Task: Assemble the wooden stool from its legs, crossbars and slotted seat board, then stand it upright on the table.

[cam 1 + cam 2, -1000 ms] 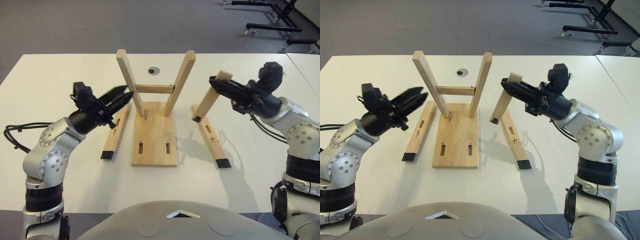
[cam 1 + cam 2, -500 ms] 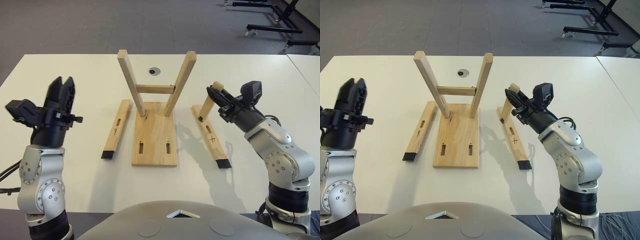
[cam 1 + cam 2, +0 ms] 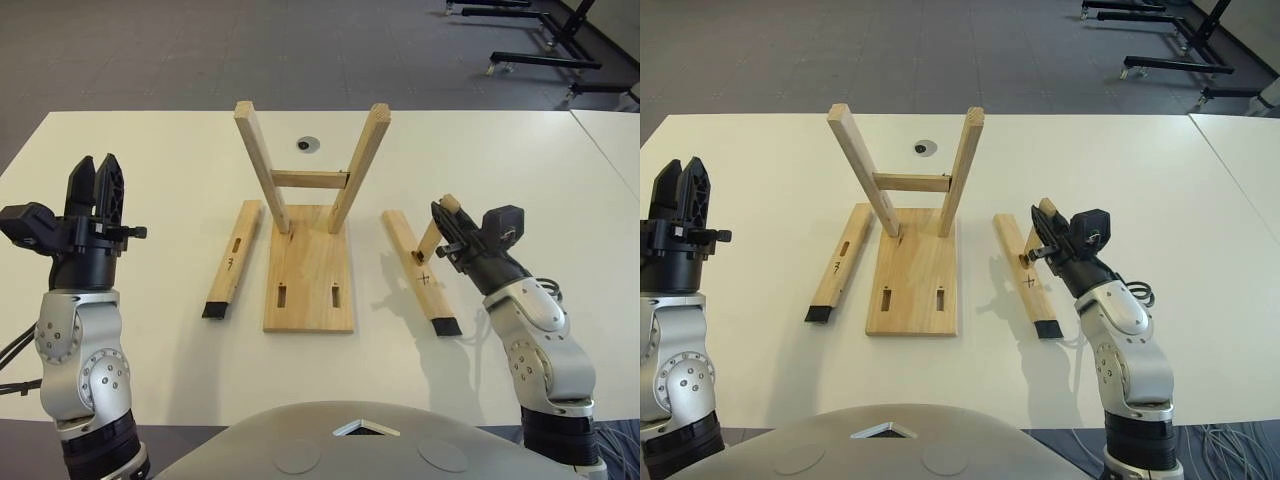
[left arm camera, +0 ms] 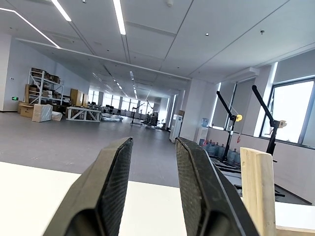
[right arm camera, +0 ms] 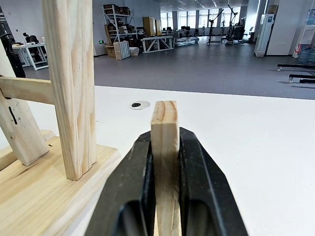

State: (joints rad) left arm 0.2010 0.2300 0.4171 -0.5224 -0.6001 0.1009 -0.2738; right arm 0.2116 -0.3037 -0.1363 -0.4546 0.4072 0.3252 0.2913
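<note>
While the left gripper (image 3: 93, 180) hangs empty, fingers (image 3: 79, 185) slightly parted, one leg pair (image 3: 262, 170) with its fitted crossbar (image 3: 310, 179) stands in the seat board (image 3: 308, 290) (mid counter (image 3: 500, 150)); two loose legs (image 3: 232, 258) flank it unfitted, and the right gripper (image 3: 441, 214) clamps the second crossbar (image 3: 426, 245).

**Clearances within my reach**

1. Left side: wide bare table (image 3: 150, 190) between my left jaws, raised and parted with nothing between them, and the loose leg (image 3: 232, 257) lying flat.
2. Loose leg to seat board (image 3: 308, 250): a narrow strip of table.
3. Far end of the board: two upright legs (image 3: 262, 168) joined by a crossbar (image 3: 310, 179). There is a gap above the crossbar and a smaller one beneath.
4. Near half of the board: bare, with two slots (image 3: 282, 295) clear from above.
5. Right side: second flat leg (image 3: 432, 293) near the board. The short wooden piece (image 5: 165, 123) clamped in my right jaws tilts over it.
6. Beyond that leg: bare table to the right edge.
</note>
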